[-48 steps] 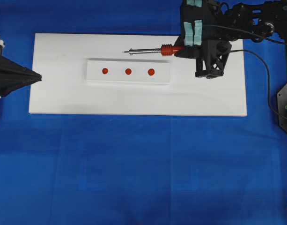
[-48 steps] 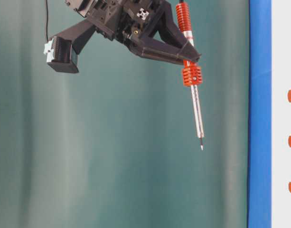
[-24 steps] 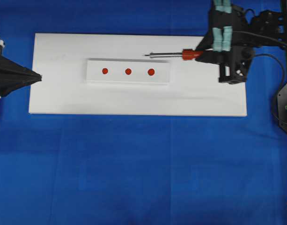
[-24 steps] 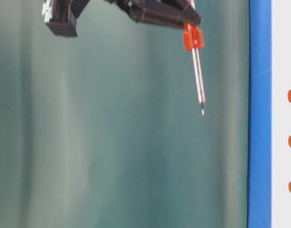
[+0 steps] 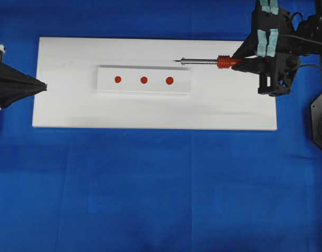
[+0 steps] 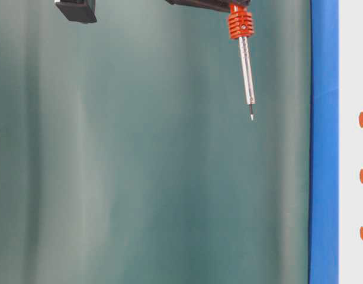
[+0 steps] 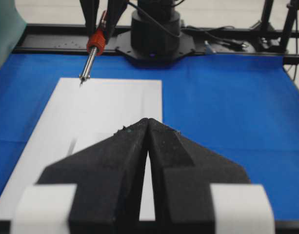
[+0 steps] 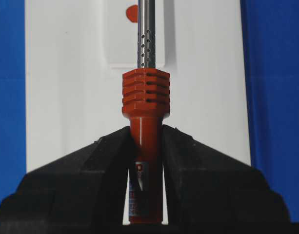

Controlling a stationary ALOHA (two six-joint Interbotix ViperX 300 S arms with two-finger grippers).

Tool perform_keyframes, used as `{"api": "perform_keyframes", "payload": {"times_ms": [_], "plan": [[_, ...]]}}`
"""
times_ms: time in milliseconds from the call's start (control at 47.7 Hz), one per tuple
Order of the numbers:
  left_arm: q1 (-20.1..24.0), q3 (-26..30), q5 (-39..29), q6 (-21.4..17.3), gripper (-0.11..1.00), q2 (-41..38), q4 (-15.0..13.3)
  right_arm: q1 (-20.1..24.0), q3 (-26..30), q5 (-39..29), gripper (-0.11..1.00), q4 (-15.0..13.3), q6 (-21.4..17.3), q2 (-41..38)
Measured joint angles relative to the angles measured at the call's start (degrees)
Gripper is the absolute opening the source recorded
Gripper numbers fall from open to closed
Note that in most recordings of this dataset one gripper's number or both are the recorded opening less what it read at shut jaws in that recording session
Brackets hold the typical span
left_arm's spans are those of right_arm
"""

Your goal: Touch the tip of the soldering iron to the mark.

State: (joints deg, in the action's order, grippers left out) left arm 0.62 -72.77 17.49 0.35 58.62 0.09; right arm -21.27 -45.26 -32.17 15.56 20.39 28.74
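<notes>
Right hand [image 8: 145, 146] clenches the soldering iron [image 8: 146, 97]; its handle label is unreadable.

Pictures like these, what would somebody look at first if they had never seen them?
Probably the soldering iron with its bright orange collar, held up in the air by the right gripper near the right end of the white board. Next come the three red dots in a row on the small white plate in the board's middle; the iron's tip touches none of them. The left gripper, jaws shut, points in from the left edge.
</notes>
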Motion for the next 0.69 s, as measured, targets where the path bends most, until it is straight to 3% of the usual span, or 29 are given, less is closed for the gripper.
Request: {"api": "perform_keyframes", "payload": {"times_ms": [692], "plan": [[-0.1, 0.0, 0.0, 0.0, 0.00, 0.0, 0.0, 0.0, 0.1, 0.0, 0.06, 0.0, 0.0, -2.1]]}}
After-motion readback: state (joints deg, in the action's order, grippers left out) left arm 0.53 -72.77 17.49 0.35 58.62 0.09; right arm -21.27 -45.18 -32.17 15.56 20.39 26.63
